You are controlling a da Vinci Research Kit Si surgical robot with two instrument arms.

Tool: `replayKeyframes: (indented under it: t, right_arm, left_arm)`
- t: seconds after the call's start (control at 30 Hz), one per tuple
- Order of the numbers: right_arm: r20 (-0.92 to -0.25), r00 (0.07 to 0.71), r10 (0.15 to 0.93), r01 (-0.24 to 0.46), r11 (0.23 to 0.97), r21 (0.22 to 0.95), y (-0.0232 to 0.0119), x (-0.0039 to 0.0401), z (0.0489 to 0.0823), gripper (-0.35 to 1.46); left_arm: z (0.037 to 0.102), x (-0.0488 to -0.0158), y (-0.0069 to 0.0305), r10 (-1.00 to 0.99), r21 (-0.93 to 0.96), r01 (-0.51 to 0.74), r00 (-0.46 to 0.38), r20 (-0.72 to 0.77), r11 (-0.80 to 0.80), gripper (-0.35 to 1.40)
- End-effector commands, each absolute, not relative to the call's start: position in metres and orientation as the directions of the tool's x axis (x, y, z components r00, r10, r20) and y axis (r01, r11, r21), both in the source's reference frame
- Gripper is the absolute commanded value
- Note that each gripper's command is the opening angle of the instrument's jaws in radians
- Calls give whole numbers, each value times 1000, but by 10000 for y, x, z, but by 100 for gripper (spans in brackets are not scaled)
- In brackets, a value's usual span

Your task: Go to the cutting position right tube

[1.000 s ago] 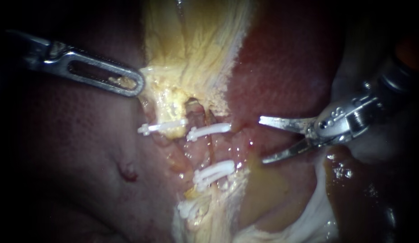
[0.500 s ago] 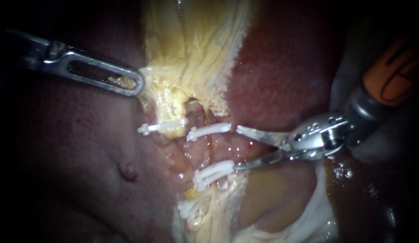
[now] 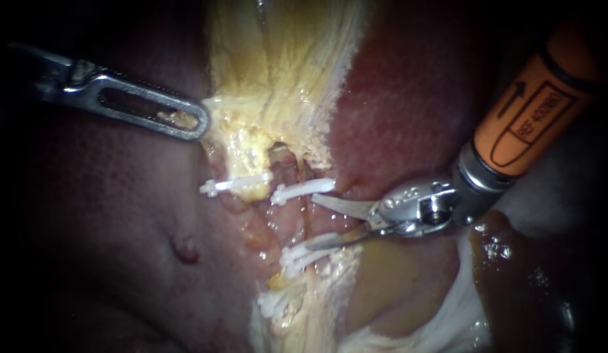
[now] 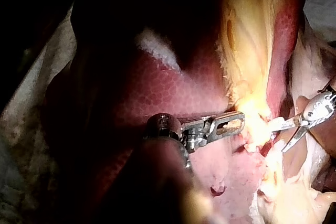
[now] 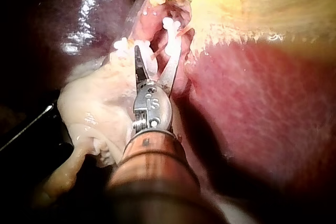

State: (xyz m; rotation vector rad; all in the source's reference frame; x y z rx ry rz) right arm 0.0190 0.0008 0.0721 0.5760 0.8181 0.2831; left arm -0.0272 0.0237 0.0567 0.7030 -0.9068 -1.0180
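Hovering with blades spread apart, gripping nothing: right tool [image 3: 310, 221], tips just reaching right tube [image 3: 297, 212] at its bare stretch between upper clip [image 3: 303, 189] and lower clip [image 3: 310, 252]. Looks soft, slick, thin, easily torn; best taken square across mid-gap, clear of both clips. Left tool [image 3: 201, 123] grips yellow fatty tissue

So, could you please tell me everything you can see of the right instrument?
The right instrument comes in from the upper right: an orange shaft, then a grey metal wrist, ending in two slim pointed blades. Its jaws stand open, one blade just below the upper white clip, the other close over the lower clip, their tips at the tissue between.
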Motion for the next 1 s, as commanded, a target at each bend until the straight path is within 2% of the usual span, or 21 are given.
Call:
replayKeyframes:
  t: [0.03, 0.23, 0.63, 1.0]
  right_arm:
    - [-602, 658, 452, -21, 811, 585, 7, 192, 723, 138]
    - [-591, 662, 462, -22, 799, 600, 7, 203, 735, 138]
    - [-617, 616, 490, 70, 746, 662, 5, 218, 748, 131]
    - [-650, 569, 504, 131, 725, 676, 8, 220, 750, 129]
  left_arm:
    - [567, -272, 237, -924, 836, 403, 239, 298, 374, -35]
    - [566, -272, 237, -924, 836, 403, 239, 298, 374, -35]
    - [567, -272, 237, -924, 836, 403, 239, 298, 374, -35]
    - [568, -272, 237, -924, 836, 402, 239, 298, 374, -35]
